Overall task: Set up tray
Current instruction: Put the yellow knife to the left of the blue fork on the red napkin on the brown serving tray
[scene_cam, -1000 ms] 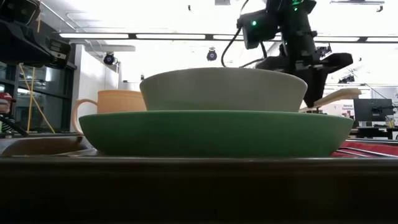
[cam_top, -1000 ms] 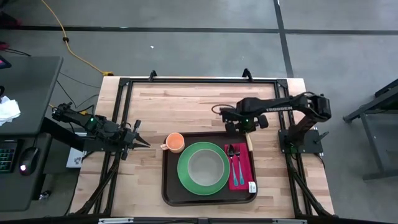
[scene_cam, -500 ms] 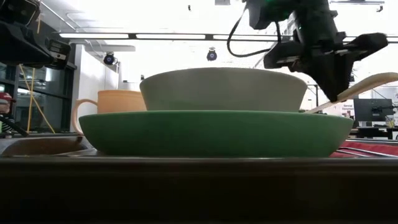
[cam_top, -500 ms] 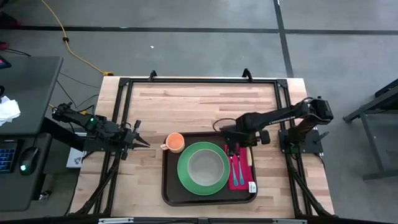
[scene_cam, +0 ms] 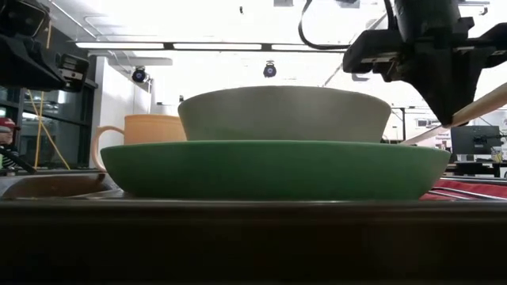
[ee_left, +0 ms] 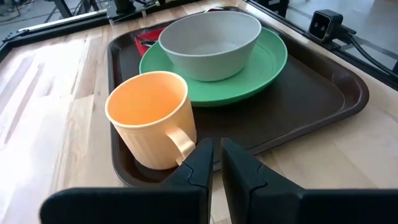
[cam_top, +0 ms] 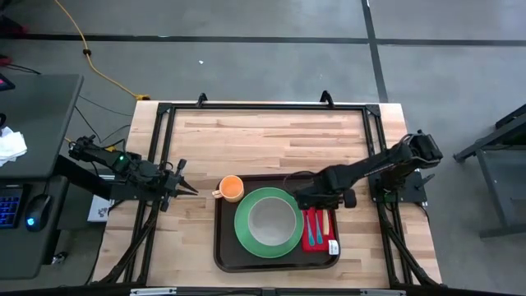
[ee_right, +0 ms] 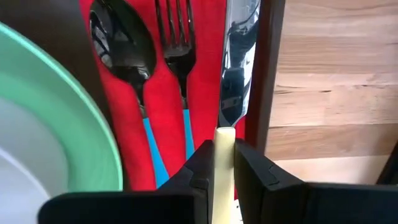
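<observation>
Brown tray [cam_top: 223,247] sits near front-middle of wooden table [cam_top: 255,136]. On it: green plate [cam_top: 244,234] with grey bowl [cam_top: 268,219], orange mug [cam_top: 231,188] in tray's back-left corner, red napkin [ee_right: 211,68] with spoon [ee_right: 121,43] and fork [ee_right: 177,37]. My right gripper [ee_right: 224,158] pinched tight on butter knife [ee_right: 238,62], blade over napkin's edge by tray rim. My left gripper [ee_left: 215,163] parked beside mug, fingers almost touching, holding nothing.

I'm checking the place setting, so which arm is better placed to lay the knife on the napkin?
Right. Its hand already grips the knife over the red napkin beside the fork; the left hand waits off the tray.
</observation>
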`<state>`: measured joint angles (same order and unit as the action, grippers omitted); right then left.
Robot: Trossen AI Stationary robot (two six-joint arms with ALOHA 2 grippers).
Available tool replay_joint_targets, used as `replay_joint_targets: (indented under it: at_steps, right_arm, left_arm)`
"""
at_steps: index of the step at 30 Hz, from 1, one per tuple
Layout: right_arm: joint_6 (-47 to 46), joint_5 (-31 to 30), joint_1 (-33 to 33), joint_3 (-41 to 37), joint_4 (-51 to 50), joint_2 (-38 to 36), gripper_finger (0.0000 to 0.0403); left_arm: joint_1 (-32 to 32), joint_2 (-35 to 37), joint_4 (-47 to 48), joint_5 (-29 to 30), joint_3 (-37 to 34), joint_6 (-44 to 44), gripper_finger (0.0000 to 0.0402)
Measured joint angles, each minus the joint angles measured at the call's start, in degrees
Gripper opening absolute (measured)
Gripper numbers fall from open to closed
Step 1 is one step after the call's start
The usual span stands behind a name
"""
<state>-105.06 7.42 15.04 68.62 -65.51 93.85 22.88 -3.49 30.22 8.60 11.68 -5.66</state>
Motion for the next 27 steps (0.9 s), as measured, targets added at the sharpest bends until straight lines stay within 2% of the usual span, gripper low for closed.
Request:
replay_joint_targets:
  at_steps: [13, 19, 27]
  right_arm:
    - [0.38, -1.97, 0.51, -0.13, 2.77, 0.45, 0.0026]
    - [3.08, -1.01, 0.49, -0.15, 4.01, 3.44, 0.0029]
    - [4.35, -1.51, 0.49, -0.17, 3.40, 4.84, 0.0029]
  left_arm:
    - [0.00, 0.00, -0.02, 0.00, 0.01, -0.10, 0.0062]
    - [0.01, -0.01, -0.02, -0.09, 0.00, -0.41, 0.0062]
    - [0.01, 0.00, -0.09, -1.75, 0.00, -6.71, 0.0062]
